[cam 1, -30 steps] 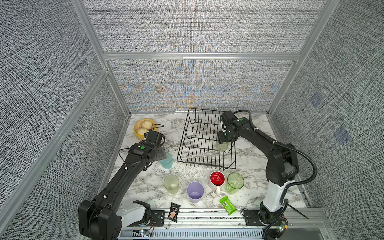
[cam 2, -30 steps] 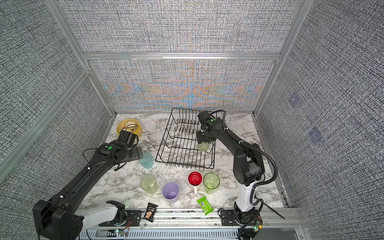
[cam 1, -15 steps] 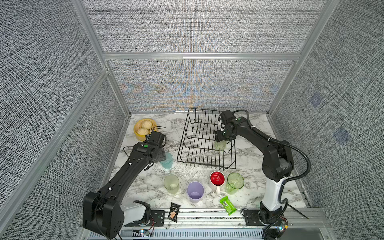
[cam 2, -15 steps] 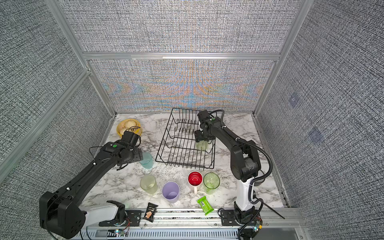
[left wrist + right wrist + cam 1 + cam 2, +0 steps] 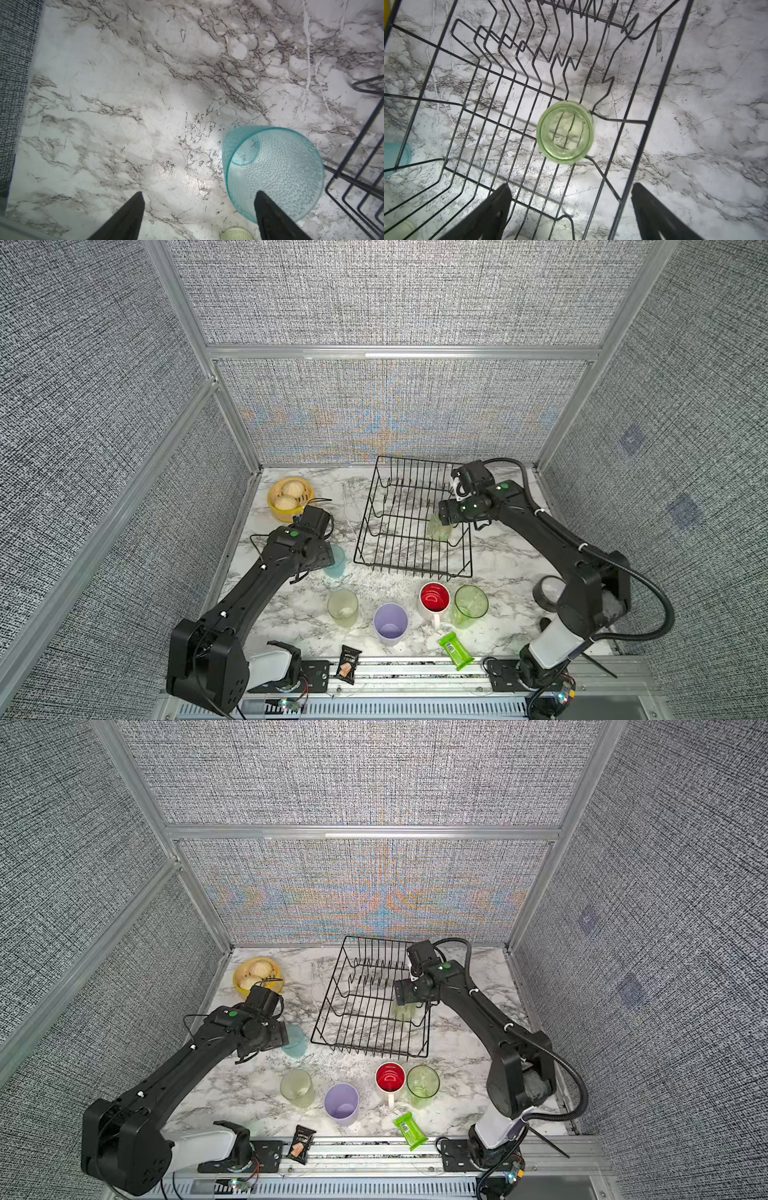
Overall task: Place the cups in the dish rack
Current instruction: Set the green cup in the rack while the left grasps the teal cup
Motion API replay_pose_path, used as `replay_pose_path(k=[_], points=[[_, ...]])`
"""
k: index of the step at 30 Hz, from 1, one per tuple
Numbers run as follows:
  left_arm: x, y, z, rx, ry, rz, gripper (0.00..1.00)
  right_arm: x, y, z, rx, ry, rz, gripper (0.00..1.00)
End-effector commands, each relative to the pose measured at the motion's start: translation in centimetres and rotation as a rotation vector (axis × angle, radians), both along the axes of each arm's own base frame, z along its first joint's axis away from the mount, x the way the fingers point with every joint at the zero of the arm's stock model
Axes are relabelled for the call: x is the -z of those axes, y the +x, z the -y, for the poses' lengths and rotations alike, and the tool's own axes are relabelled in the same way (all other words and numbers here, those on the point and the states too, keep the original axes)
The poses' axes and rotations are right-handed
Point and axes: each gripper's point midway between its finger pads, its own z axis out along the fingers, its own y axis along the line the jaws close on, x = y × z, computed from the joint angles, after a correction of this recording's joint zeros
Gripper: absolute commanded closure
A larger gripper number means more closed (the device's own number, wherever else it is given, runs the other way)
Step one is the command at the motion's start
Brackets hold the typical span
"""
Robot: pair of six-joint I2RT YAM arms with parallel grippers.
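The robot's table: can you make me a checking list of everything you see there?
Surface: white marbled tabletop.
Job's things: black wire dish rack holds one clear green tumbler; outside it on the tabletop stand a teal tumbler, pale yellow-green tumbler, lavender cup, red-lined white mug and second green tumbler.
Clutter: yellow steamer basket with buns, black snack packet, green snack packet, dark ring.
End effectors: left end effector open, beside the teal tumbler; right end effector open and empty, above the clear green tumbler.
Cables: black hose loops from right arm; thin black wire beside left arm.
Surroundings: grey woven walls, aluminium frame.
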Motion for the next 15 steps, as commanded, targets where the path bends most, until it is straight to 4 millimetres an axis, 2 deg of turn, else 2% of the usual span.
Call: replay_pose_path(k=[1,4,9,13,15], points=[[0.7,0.9,0.7,-0.002,-0.029,0.002,0.18,-1.4,-0.2,0.4,0.009,0.014,0.063,0.09],[1.6,1.5,1.3,0.008,-0.035,-0.022,0.28,-2.2,-1.0,0.5,0.011,0.036,0.093,0.09],[4.3,1.8,0.8,-0.004,0.01,-0.066,0.49,-2.9,-1.7,0.6,0.0,0.066,0.147,0.1],[5.1,1.9,1.2,0.013,0.007,-0.097,0.78,-3.3,-2.4,0.4,-0.015,0.09,0.171,0.1],[4.9,2.1,1.5,0.028,-0.008,-0.084,0.84,-3.5,-2.7,0.4,-0.021,0.101,0.186,0.1]])
